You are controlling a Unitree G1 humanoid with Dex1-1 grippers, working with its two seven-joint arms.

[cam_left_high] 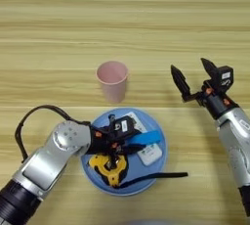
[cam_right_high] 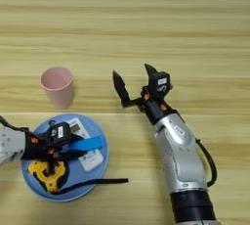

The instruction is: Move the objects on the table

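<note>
The table (cam_left_high: 125,18) is a broad light wood surface, and the landmark on it is the round blue plate (cam_left_high: 156,172), sitting near the front edge. Three of the four objects lie on that plate: the white remote (cam_left_high: 149,154) on its right half, the yellow-black tape measure (cam_left_high: 108,168) on its front left part with its black strap trailing off the plate's right rim onto the wood, and the small blue block (cam_left_high: 145,138) across the middle, over the remote. The pink cup (cam_left_high: 113,80) alone stands off the plate, upright on the table just behind it. The left gripper (cam_left_high: 128,143) reaches over the plate from the left, and its black fingers appear closed on the blue block, which looks slightly raised over the remote, though whether it touches the remote I cannot tell. The right gripper (cam_left_high: 194,78) hovers well to the right of the plate and behind it, its two fingers spread wide and holding nothing. Judged from this layout, the work seems mid-way: one block is in hand, while the remote, the tape measure and the cup remain to be dealt with.
</note>
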